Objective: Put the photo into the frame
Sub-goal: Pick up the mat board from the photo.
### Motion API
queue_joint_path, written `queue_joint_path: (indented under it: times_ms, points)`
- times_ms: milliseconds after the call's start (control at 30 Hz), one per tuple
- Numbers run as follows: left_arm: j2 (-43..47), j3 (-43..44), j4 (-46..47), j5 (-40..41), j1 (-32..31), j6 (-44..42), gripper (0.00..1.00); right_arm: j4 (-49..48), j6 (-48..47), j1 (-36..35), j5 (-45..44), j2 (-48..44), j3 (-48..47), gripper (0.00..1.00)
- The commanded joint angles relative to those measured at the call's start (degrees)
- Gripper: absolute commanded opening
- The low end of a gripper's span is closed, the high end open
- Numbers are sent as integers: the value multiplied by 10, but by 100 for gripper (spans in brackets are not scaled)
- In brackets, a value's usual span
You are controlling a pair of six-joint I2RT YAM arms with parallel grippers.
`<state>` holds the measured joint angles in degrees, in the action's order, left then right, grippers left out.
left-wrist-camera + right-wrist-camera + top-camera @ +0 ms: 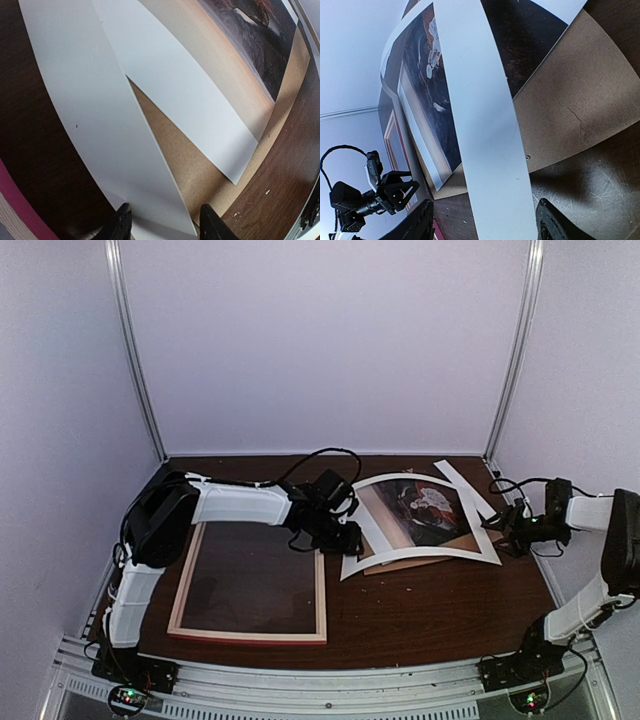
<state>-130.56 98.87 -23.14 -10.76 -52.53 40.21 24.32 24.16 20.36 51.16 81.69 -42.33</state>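
Left claw (167,226) half-open, astride a white sheet (165,210) corner.
Photo (425,512) lies just right, frame (250,633) left; my left arm (240,505) nearer.

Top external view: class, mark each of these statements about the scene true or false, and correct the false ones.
1. The frame lies flat on the table, to the left of the photo. True.
2. The photo sits inside the frame. False: it lies outside it, on a brown backing board.
3. The photo lies picture side up. True.
4. Both grippers are over the frame. False: the left gripper is at the photo's left edge, and the right gripper is at its right edge.
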Motion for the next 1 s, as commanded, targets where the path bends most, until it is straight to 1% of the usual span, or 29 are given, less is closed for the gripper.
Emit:
queue_joint_path:
  times_ms: [0,700,967]
  points:
    - [26,-26,39,-21,8,15,46,-24,-3,3,-7,11,16,69]
    - [54,-116,147,-72,27,90,42,-80,8,4,-9,58,51,69]
    - [54,-121,153,-71,28,94,41,-107,28,3,20,63,57,67]
